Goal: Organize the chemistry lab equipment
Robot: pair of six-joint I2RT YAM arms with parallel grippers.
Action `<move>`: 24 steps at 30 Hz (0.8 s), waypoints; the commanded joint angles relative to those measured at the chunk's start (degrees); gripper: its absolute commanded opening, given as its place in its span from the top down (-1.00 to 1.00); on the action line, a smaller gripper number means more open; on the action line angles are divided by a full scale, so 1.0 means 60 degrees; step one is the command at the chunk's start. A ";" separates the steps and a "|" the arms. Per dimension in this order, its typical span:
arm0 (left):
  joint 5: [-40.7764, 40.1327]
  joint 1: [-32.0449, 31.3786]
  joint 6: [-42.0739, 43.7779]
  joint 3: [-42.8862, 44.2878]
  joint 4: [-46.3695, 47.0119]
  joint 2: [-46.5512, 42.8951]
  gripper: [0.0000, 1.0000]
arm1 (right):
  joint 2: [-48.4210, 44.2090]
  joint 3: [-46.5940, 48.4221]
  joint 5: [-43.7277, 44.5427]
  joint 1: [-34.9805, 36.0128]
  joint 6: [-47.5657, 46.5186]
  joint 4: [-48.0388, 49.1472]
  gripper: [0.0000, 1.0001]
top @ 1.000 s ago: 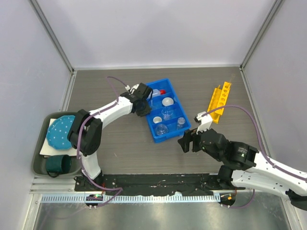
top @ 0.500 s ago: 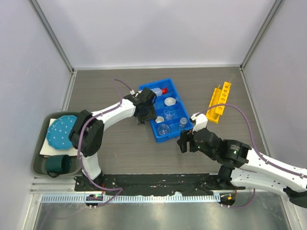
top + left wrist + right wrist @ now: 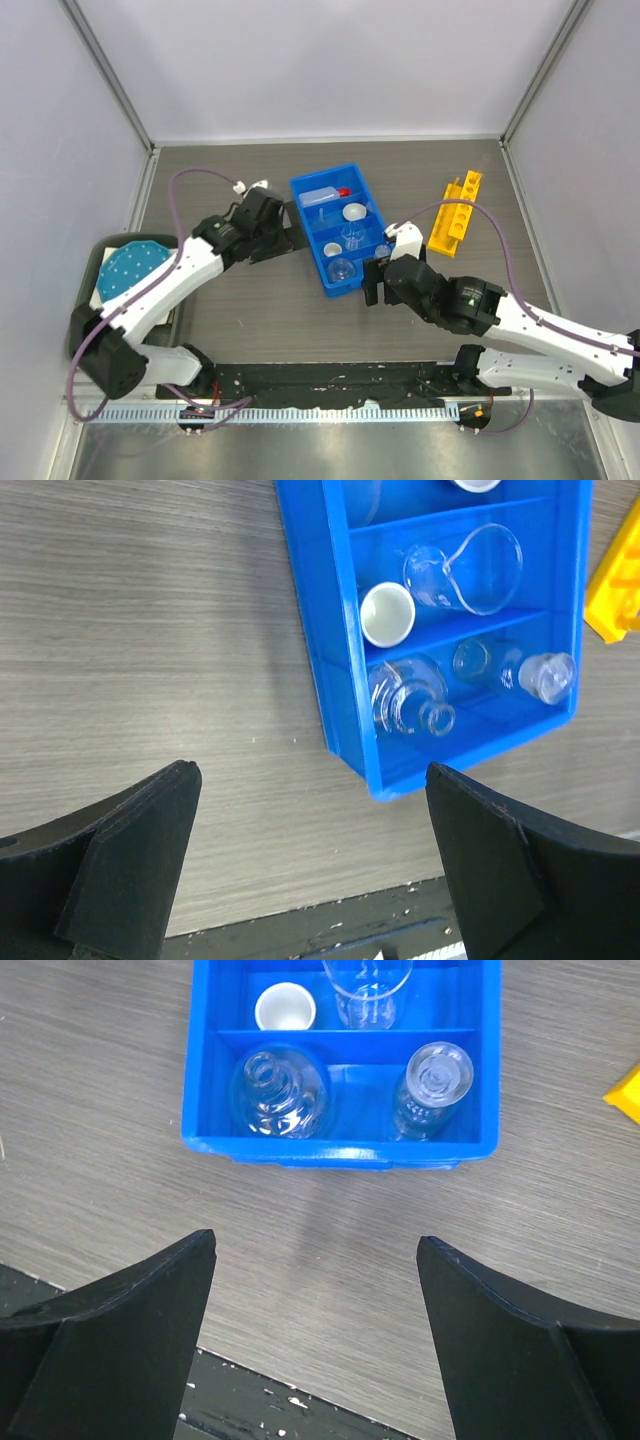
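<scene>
Top external view: a blue plastic compartment tray [image 3: 308, 228] lies slightly askew at the middle of the table and holds most of the glassware. The red-capped clear squeeze bottle [image 3: 322, 196] lies in its 12 o'clock compartment, and the white round dish [image 3: 354, 211] sits just nearer, toward 1 o'clock. The yellow holed plastic rack [image 3: 455, 213] lies on the table at the tray's 3 o'clock, apart from it. The left gripper [image 3: 285, 238] is just beside the tray's 9 o'clock wall, jaws spread wide and empty. The right gripper [image 3: 376, 272] is at the tray's 5 o'clock corner, also spread, pinching nothing.

In the right wrist view the tray's nearest row holds a round-bellied clear glass flask [image 3: 278, 1088] at 9 o'clock and a stoppered clear vial [image 3: 430, 1085] at 3 o'clock. A small white cup [image 3: 285, 1006] and a clear glass beaker [image 3: 365, 988] stand behind them.
</scene>
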 commanded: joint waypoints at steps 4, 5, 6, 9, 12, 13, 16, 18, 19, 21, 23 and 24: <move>-0.0407 -0.0061 0.0550 -0.1098 -0.0057 -0.2632 -0.99 | 0.0548 0.1454 0.2209 0.0043 0.0666 -0.1165 -0.75; -0.0466 -0.0061 0.0580 -0.1273 -0.0057 -0.2940 -1.00 | 0.0563 0.1513 0.2505 0.0043 0.0797 -0.1327 -0.75; -0.0554 -0.0061 0.0580 -0.1347 -0.0129 -0.3479 -0.99 | 0.0577 0.1600 0.2754 0.0028 0.1002 -0.1488 -0.80; -0.0993 -0.0061 0.0755 -0.1465 -0.0510 -0.4389 -1.00 | 0.0636 0.1703 0.3691 0.0028 0.1398 -0.2060 -0.82; -0.1257 -0.0061 0.1062 -0.1524 -0.0832 -0.4919 -0.99 | 0.0666 0.1850 0.4191 0.0043 0.1940 -0.2631 -0.84; -0.1287 -0.0061 0.1179 -0.1553 -0.0862 -0.5225 -0.99 | 0.0651 0.1908 0.4265 0.0057 0.2260 -0.2908 -0.85; -0.1638 -0.0061 0.1341 -0.1669 -0.0994 -0.5869 -1.00 | 0.0344 0.1895 0.4572 0.0043 0.2629 -0.3290 -0.85; -0.1799 -0.0061 0.1502 -0.1830 -0.0834 -0.6251 -0.99 | -0.0021 0.1778 0.4749 0.0043 0.2718 -0.3350 -0.88; -0.1843 -0.0061 0.1546 -0.1962 -0.0703 -0.6572 -0.99 | -0.0125 0.1734 0.4734 0.0043 0.2674 -0.3336 -0.90; -0.1960 -0.0061 0.1707 -0.2036 -0.0643 -0.6838 -1.00 | -0.0199 0.1820 0.4618 0.0043 0.2338 -0.3350 -0.90; -0.2063 -0.0061 0.1795 -0.2066 -0.0628 -0.7058 -1.00 | -0.0126 0.2068 0.4530 0.0043 0.1944 -0.3321 -0.91; -0.2165 -0.0061 0.1912 -0.2066 -0.0614 -0.7117 -1.00 | -0.0082 0.2143 0.4544 0.0043 0.1796 -0.3219 -0.91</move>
